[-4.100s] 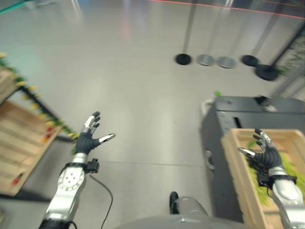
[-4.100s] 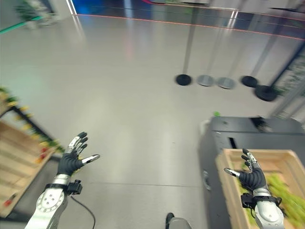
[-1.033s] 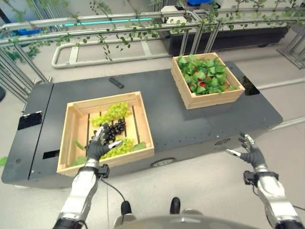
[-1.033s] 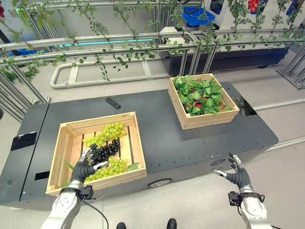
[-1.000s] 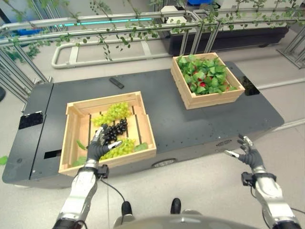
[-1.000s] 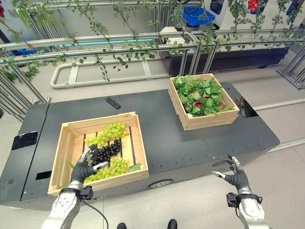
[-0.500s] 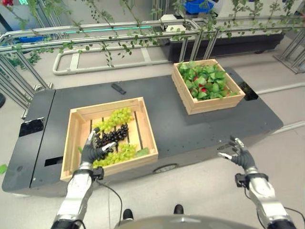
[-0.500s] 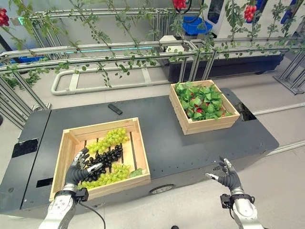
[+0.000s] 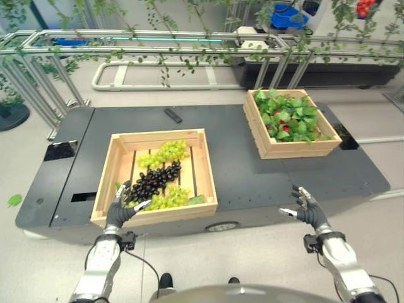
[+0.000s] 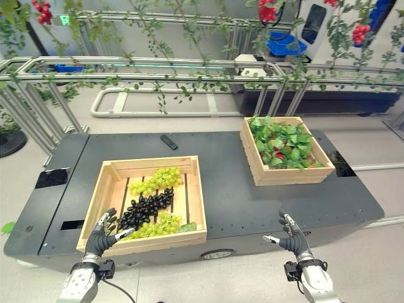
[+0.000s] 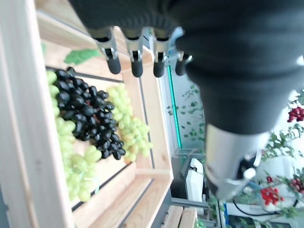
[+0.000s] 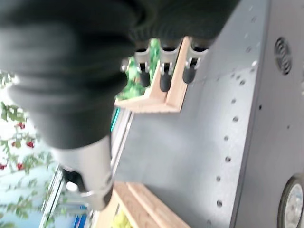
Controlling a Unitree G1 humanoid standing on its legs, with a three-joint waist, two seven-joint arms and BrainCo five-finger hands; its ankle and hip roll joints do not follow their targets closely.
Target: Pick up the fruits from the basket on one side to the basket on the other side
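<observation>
Hovering at the near rim of a slatted wooden crate (image 9: 104, 189) of green and black grape bunches (image 9: 154, 180), the left hand (image 9: 118, 209) spreads its fingers, empty; the right hand (image 9: 307, 210), also spread, hangs before the dark counter (image 9: 233, 158), near a second wooden crate (image 9: 293, 148) of leafy red fruit

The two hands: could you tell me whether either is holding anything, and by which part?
Nothing is held. The left hand hovers open at the grape crate's near edge; the right hand is open, empty.

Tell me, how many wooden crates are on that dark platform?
2. One crate holding green and dark grapes sits toward the robot's left; another crate filled with leafy greens and red fruit sits farther back on its right.
</observation>
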